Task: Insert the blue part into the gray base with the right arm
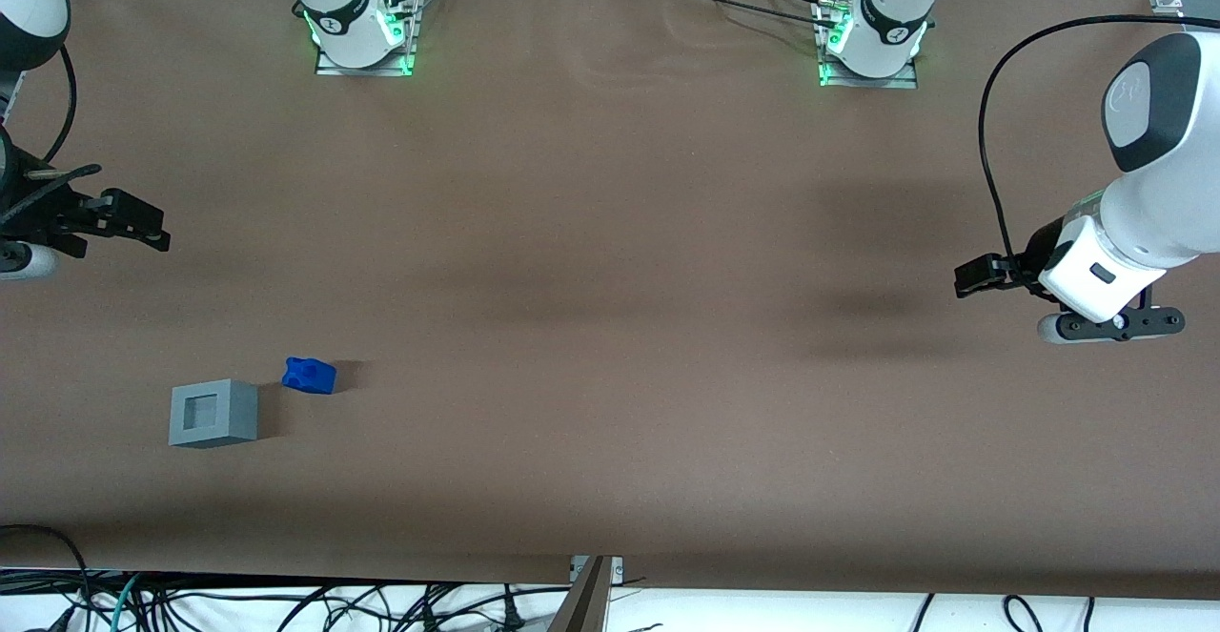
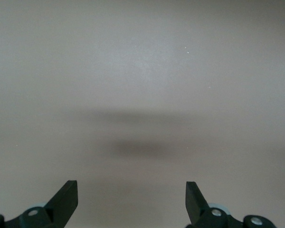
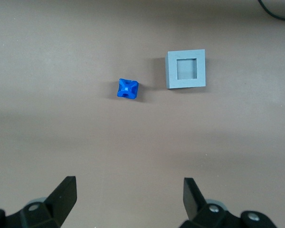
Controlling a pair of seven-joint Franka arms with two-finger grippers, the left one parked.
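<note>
The blue part lies on the brown table, beside the gray base and a little farther from the front camera than it. The base stands upright with its square recess facing up and nothing in it. Both show in the right wrist view, the blue part and the gray base, a small gap apart. My right gripper hangs above the table at the working arm's end, farther from the front camera than both parts. It is open and empty, with only bare table between the fingers.
Two arm bases with green lights stand at the table's back edge. Loose cables lie below the front edge. The parked arm hangs over its own end of the table.
</note>
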